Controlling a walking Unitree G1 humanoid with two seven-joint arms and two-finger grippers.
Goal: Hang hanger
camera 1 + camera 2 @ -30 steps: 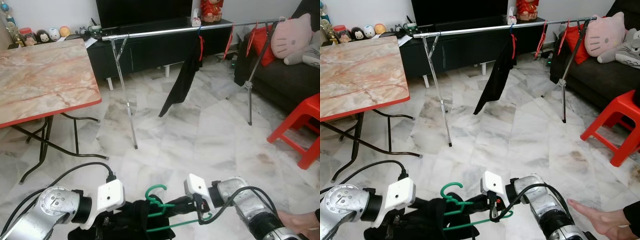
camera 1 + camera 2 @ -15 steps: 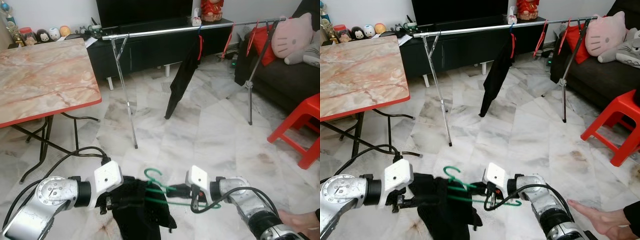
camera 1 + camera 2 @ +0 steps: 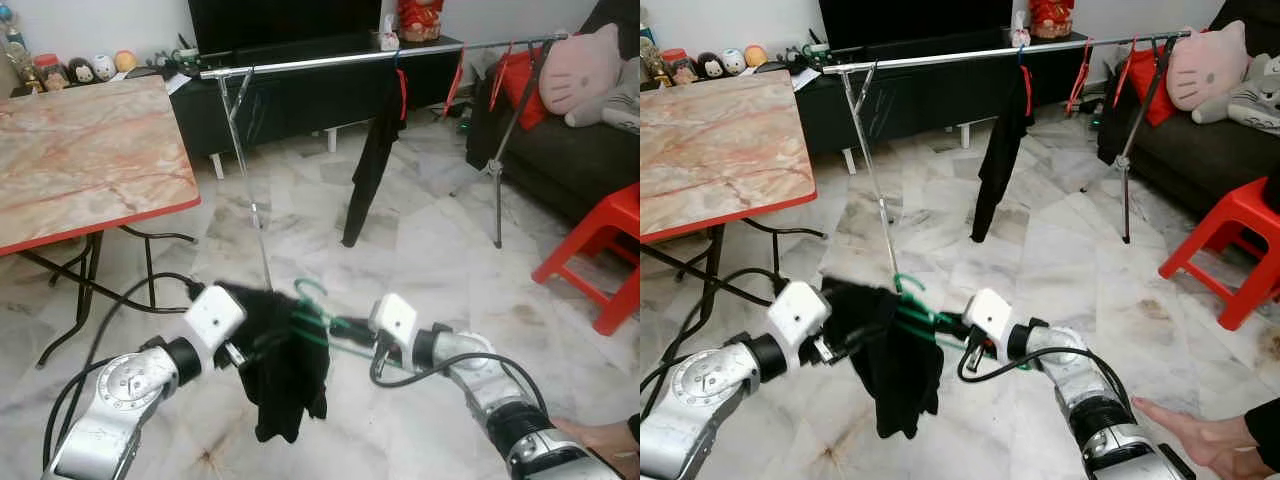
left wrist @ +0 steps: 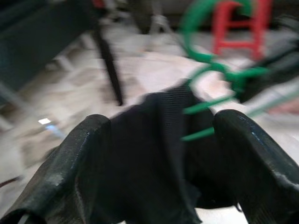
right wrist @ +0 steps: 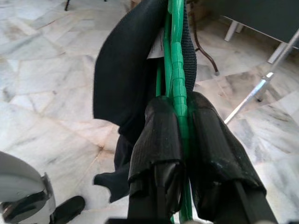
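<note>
Marble floor tiles stretch away to a long silver clothes rail on thin metal legs at the far side, well apart from both arms. A green plastic hanger draped with a black garment is held low and near, its long axis running left to right between the hands. The right hand is clamped on the hanger's green bar; the left hand is open at the black cloth. The hook points up toward the rail, which lies straight ahead and higher.
</note>
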